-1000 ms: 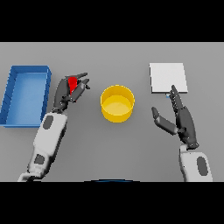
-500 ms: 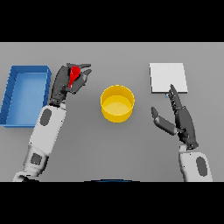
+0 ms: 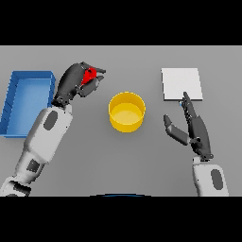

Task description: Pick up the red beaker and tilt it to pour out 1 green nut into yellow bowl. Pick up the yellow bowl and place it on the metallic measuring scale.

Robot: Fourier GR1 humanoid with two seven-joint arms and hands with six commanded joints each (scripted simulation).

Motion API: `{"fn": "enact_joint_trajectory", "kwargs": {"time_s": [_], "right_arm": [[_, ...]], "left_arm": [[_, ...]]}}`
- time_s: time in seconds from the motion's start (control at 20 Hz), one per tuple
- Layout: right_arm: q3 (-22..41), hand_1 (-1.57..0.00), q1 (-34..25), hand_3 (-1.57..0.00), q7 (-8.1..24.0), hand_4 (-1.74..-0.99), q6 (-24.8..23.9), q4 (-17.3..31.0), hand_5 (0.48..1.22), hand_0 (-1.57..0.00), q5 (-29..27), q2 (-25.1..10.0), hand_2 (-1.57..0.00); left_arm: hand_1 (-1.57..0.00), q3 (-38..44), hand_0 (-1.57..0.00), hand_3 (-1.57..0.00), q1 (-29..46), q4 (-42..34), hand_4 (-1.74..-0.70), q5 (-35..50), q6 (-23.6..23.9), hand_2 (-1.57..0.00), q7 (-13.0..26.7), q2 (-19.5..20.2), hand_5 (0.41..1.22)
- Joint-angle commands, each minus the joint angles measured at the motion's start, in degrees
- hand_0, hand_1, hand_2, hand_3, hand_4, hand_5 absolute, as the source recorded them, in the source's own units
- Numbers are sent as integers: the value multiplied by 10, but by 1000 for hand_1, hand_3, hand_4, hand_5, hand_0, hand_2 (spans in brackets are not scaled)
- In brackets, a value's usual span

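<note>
Currently the beaker (image 3: 89, 74) is being held in the left hand (image 3: 75, 85), with the dark fingers (image 3: 94, 83) curled closely round it, so that only a small patch of red is showing between them. It is being carried up off the surface (image 3: 118, 160), and it is sitting to the left of the bowl (image 3: 126, 111) and a little farther from the robot, apart from it. Whether the beaker is being tilted cannot be told, since most of it is being hidden by the hand. Nothing of a nut is being shown.

The bowl is being left upright on the surface near the middle, between the two hands and touched by neither. Its inside is showing plain yellow.

The scale (image 3: 182, 84), a pale square plate, is lying flat to the right of the bowl and farther back, well apart from it. The right hand (image 3: 193, 130) is being kept just in front of the scale, with its fingers held straight and pointing toward the plate's near edge and its thumb spread out toward the bowl; nothing is being held in it.

A blue tray (image 3: 14, 94) is standing at the far left, just beside the left forearm, with its walls up.
</note>
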Motion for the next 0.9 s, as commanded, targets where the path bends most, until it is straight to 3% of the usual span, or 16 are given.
{"fn": "enact_joint_trajectory", "kwargs": {"time_s": [0.0, 0.2, 0.4, 0.55, 0.7, 0.85], "right_arm": [[-1, 1, 3, 1, -3, -1272, -1, -6, 689, 1, 0, -1, 1], [6, 1, 10, 1, -3, -1287, -3, -14, 694, 1, 9, -1, 1], [2, 1, 15, 1, -4, -1290, 1, -18, 694, 1, 6, -9, 1], [4, 1, 15, 1, 13, -1284, -2, -15, 678, 1, 1, 3, 1], [-1, 1, 13, 1, 8, -1279, -3, -8, 651, 1, -9, 13, 1], [-5, 1, 6, 1, 18, -1299, 0, -10, 627, 1, -19, 14, 1]], "left_arm": [[-1569, -22, -1569, -1567, -15, 10, -1700, -26, -7, -1569, 3, 14, 1127], [-1570, -103, -1570, -1570, -62, 23, -1724, -99, -56, -1570, 28, 55, 1160], [-1571, -175, -1571, -1570, -108, 50, -1734, -151, -117, -1571, 29, 76, 1196], [-1571, -219, -1571, -1571, -152, 77, -1606, -178, -168, -1571, 27, 87, 1208], [-1571, -267, -1571, -1355, -188, 89, -1663, -205, -216, -1571, 43, 90, 1214], [-1571, -319, -1571, -1301, -228, 117, -1693, -236, -251, -1571, 45, 86, 1218]]}}
